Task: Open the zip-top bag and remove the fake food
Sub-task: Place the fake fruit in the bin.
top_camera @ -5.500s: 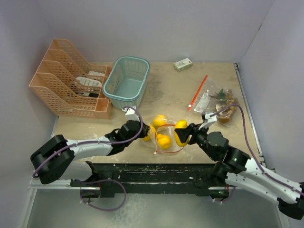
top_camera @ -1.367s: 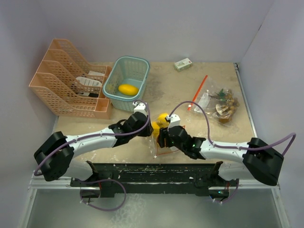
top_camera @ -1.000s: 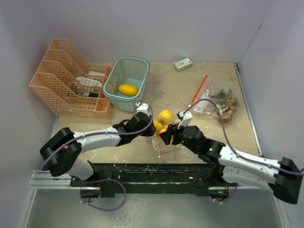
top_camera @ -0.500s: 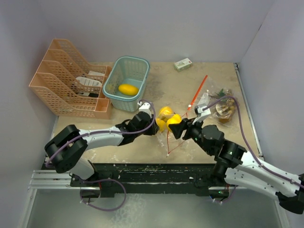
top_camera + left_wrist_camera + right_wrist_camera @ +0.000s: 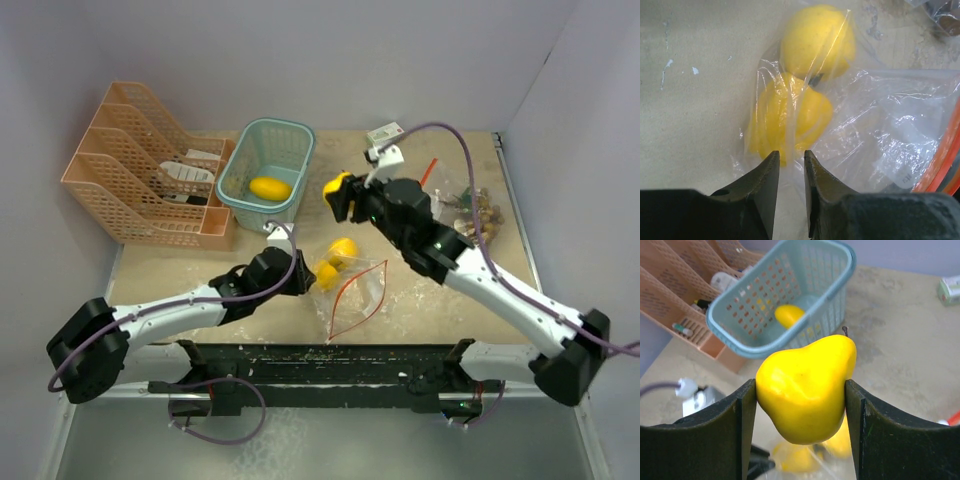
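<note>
Clearly the right gripper point(image 5: 800, 386) is clenched on a glossy yellow pear point(image 5: 810, 365). Its fingers press the fat belly from either side. The stem end tips up and away from the wrist, so the fruit's long axis runs roughly along the fingers. The pear hangs in the air, apart from everything on the tabletop point(image 5: 170, 262).

The coming move, as I judge it, turns on the teal basket point(image 5: 302, 165). Seen from above, it lies just to the left of the held pear, with its right wall the nearest part. A short carry leftward should bring the fruit over the opening. From the wrist the basket shows ahead and up to the left, and one yellow fruit point(image 5: 788, 315) lies on its floor. The right arm is plainly the one placed for that drop.

Low on the tabletop, the left gripper point(image 5: 789, 159) has its jaws drawn nearly together. They are empty, close to the clear film of the zip-top bag point(image 5: 880, 125) at the end away from its orange-red zip. Two more yellow fruits point(image 5: 792, 112) sit inside the bag just beyond the fingertips, one behind the other, not yet out. The bag's mouth faces away from this gripper, toward the right arm's side.

Farther right, partly behind the right arm, a second bag point(image 5: 462, 208) holds brownish pieces; whether it is sealed I cannot tell. A small white-green box point(image 5: 385, 133) sits at the far edge. A peach file rack point(image 5: 130, 190) stands left of the basket with a few small items in it.
</note>
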Robot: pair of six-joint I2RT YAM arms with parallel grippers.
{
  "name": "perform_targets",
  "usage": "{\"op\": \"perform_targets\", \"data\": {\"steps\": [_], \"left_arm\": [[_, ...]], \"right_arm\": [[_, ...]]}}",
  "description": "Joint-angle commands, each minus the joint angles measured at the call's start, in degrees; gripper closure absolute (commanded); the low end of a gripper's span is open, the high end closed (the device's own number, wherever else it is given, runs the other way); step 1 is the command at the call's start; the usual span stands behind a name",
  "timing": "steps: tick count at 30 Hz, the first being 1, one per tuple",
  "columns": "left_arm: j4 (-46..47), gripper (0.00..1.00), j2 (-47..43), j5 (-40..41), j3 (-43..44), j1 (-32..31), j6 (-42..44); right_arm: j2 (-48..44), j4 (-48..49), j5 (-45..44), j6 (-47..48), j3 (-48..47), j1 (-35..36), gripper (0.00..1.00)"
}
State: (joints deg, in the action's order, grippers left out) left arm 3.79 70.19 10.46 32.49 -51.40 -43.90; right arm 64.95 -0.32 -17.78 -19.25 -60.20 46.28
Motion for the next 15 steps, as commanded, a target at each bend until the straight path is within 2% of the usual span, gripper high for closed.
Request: {"op": "perform_targets", "data": {"steps": [1, 9, 15], "left_arm": [[-1.93, 0.70, -3.25, 2.29, -1.48, 0.07, -0.41], [-3.84, 0.70, -5.66, 3.44, -2.32, 0.07, -0.67], [-8.23, 0.68, -9.36, 5.79, -2.63, 0.16, -0.36]], "right_arm": [[11.37, 5.73, 8.49, 5.51, -13.74, -0.84, 0.50], [35.45, 1.43, 14.29, 9.77, -37.82, -0.91, 0.47], [46.56, 0.42, 15.92, 9.91, -46.22, -1.83, 0.46]]}}
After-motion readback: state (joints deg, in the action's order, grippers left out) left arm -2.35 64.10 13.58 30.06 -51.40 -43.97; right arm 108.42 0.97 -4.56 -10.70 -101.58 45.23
